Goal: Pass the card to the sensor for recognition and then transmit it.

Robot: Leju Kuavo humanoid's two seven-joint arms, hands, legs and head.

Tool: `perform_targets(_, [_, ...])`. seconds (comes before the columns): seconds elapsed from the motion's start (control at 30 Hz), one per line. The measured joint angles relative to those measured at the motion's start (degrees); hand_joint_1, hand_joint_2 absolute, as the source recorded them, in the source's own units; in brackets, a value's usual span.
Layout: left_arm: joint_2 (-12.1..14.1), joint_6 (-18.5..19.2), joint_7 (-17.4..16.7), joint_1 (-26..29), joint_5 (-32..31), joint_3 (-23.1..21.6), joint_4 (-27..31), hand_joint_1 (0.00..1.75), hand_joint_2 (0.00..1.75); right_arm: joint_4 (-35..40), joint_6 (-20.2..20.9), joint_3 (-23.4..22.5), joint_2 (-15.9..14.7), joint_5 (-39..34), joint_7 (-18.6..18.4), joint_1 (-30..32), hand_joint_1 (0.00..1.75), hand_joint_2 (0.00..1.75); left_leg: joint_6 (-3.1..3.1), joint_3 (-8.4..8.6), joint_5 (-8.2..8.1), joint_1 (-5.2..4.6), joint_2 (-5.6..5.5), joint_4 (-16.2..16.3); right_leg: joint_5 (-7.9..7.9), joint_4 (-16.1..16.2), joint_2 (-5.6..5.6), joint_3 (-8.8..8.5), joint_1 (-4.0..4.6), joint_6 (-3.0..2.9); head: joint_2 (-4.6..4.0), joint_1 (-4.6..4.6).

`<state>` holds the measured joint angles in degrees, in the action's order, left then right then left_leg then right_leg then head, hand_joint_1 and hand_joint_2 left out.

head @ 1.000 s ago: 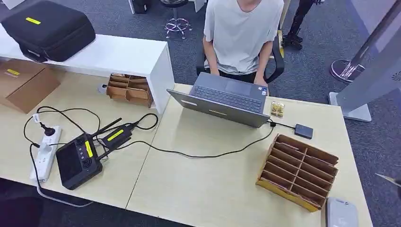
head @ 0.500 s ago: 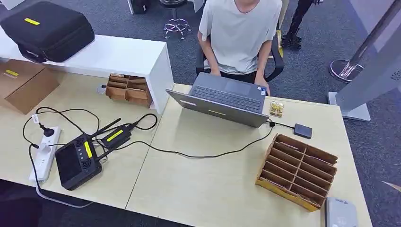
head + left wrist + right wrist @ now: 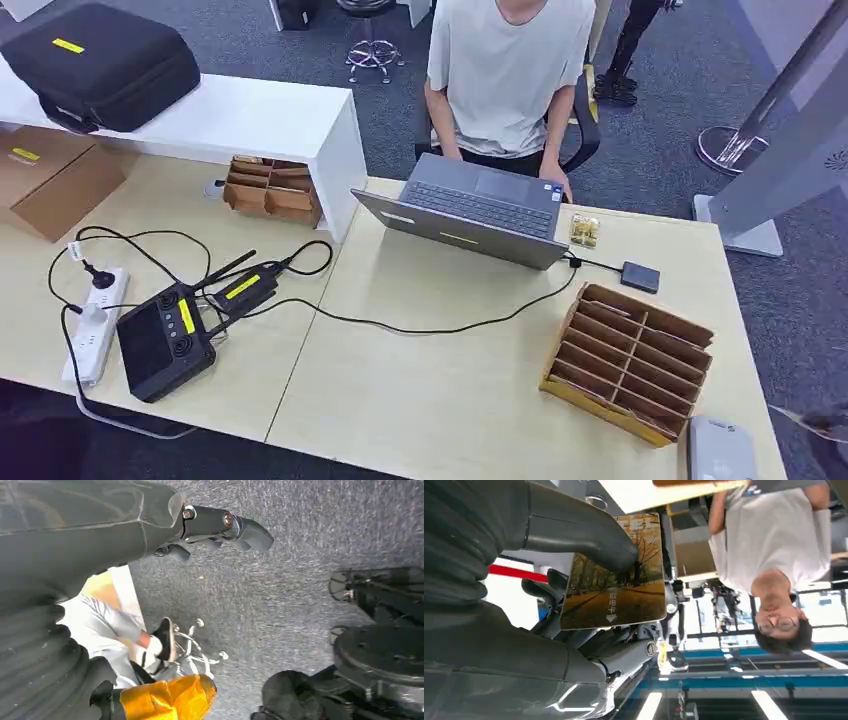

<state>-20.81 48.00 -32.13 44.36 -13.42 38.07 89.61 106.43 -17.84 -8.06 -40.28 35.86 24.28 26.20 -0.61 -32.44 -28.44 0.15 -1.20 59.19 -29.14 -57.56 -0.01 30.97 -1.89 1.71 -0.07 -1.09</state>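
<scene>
The card (image 3: 616, 580), printed with an autumn tree avenue, sits pinched in my right hand (image 3: 574, 610), the thick thumb (image 3: 584, 535) pressing on its face. In the head view that hand (image 3: 832, 425) shows at the far right edge, off the table's right end, with a thin edge of the card (image 3: 792, 413) sticking out toward the table. The grey sensor pad (image 3: 720, 452) lies flat at the table's near right corner, just left of the hand. My left hand (image 3: 220, 525) hangs over grey carpet, fingers extended and holding nothing.
A cardboard slot organiser (image 3: 630, 360) stands just behind the sensor. A person (image 3: 510, 70) sits at an open laptop (image 3: 470, 210) across the table. A cable (image 3: 440, 325), a black controller (image 3: 165, 340) and a power strip (image 3: 95, 325) lie to the left.
The card's edge at the right border has dropped lower and reached a little further in, and the dark right hand now shows behind it. The table's things stay put.
</scene>
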Motion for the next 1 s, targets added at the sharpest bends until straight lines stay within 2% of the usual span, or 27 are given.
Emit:
perform_targets(0.1, [0.02,2.71,0.9,-0.78,-2.49,0.72,0.0,0.0,1.75,-6.66,-1.87,6.17,0.37,2.5,-2.91,-3.92,1.75,1.75,0.0,0.05,0.01,0.0,0.11,0.0,0.01,0.0,0.09,-0.01,0.0,-0.01,0.0,0.0])
perform_targets(0.17, [0.07,3.47,0.96,-0.73,-2.69,1.18,0.0,0.0,1.75,-11.1,-3.49,9.36,0.57,2.5,-3.34,-5.65,1.75,1.75,0.01,0.07,0.02,-0.02,0.08,0.02,0.02,0.0,0.07,-0.02,-0.02,0.0,0.0,0.0])
perform_targets(0.23, [0.09,3.56,0.87,-0.45,-2.16,1.31,0.04,0.0,1.75,-14.1,-4.95,11.57,0.57,2.3,-3.3,-6.33,1.75,1.75,0.0,0.04,0.04,-0.01,0.03,0.02,0.02,0.0,0.04,-0.03,-0.01,0.0,0.0,0.02])
perform_targets(0.37, [0.09,2.84,0.7,-0.51,-2.38,1.31,0.04,0.0,1.75,-18.31,-5.24,14.34,0.57,1.91,-4.06,-8.23,1.75,1.75,0.0,0.06,0.03,-0.01,0.08,0.02,0.02,0.0,0.08,-0.12,-0.01,0.0,0.0,0.0])
perform_targets(0.63, [0.09,2.25,1.07,-1.07,-3.73,1.31,0.02,0.0,1.75,-22.5,-5.26,16.97,1.0,1.69,-4.26,-10.62,1.75,1.75,0.0,0.05,0.03,0.0,0.07,0.01,0.01,0.0,0.07,-0.04,-0.01,0.0,0.0,0.0])
perform_targets(0.83, [0.09,3.54,1.64,-1.2,-4.39,1.42,0.02,0.0,1.75,-24.12,-5.13,17.7,1.01,1.18,-4.98,-11.02,1.75,1.75,0.0,0.04,0.03,-0.01,0.07,0.02,0.01,0.0,0.06,-0.1,-0.01,0.0,0.0,0.02])
perform_targets(1.0, [0.09,4.37,2.14,-1.53,-5.16,2.12,0.02,0.0,1.75,-28.5,-4.76,17.98,1.48,0.55,-4.39,-12.83,1.75,1.75,0.0,0.06,0.03,-0.01,0.06,0.02,0.01,0.0,0.06,-0.06,-0.01,0.0,0.0,0.0])
